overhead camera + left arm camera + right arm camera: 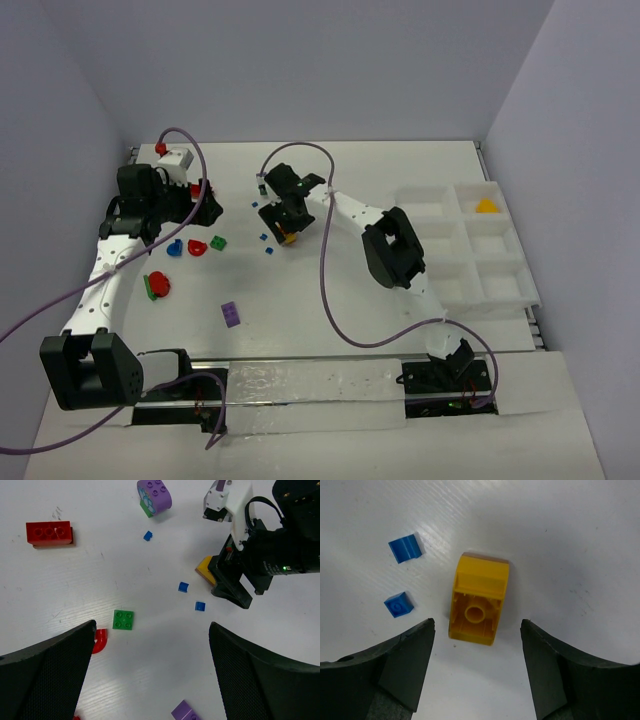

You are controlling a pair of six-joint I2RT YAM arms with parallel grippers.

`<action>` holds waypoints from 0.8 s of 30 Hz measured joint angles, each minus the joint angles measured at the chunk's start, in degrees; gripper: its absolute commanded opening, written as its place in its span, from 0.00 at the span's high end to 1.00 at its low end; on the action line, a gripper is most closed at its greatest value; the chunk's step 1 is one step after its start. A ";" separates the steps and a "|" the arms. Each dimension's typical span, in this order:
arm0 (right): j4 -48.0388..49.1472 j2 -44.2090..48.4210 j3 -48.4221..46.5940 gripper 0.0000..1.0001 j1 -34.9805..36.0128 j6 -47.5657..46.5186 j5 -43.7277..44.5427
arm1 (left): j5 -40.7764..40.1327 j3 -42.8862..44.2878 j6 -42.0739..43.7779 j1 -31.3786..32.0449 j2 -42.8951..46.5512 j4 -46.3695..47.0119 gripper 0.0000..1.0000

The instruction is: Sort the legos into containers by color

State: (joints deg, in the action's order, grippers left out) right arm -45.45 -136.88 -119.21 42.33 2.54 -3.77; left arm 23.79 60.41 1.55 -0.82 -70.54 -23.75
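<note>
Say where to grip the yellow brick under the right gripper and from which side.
Likely best: come down from above and close on the two long flat sides of the yellow brick. Its hollow underside shows, long axis running between the fingers of the right gripper, so those sides face them.

I'm watching a white table (280, 300) spreading out beneath the right pincer (288, 235); plain lavender-grey walls (300, 70) are rising beyond it and flanking both sides, with soft, even light falling throughout.

top view high, looking down; left wrist mid-height, right wrist close; all share yellow brick (479, 600)
</note>
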 measured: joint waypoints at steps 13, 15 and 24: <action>2.38 -0.10 1.14 1.00 -1.18 0.47 -4.90 | 1.11 -0.92 -1.91 -0.04 -1.07 0.25 0.01; 2.99 2.89 5.23 1.00 -1.89 0.59 -8.06 | 2.97 -0.97 -2.62 -0.50 -1.36 0.35 0.01; 10.77 27.67 20.40 1.00 -8.58 2.09 -34.21 | 25.95 -11.04 -9.41 -4.05 4.45 9.64 0.07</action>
State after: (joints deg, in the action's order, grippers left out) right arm -34.67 -109.22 -98.81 33.74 4.63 -37.98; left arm 49.74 49.36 -7.87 -4.87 -66.10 -14.11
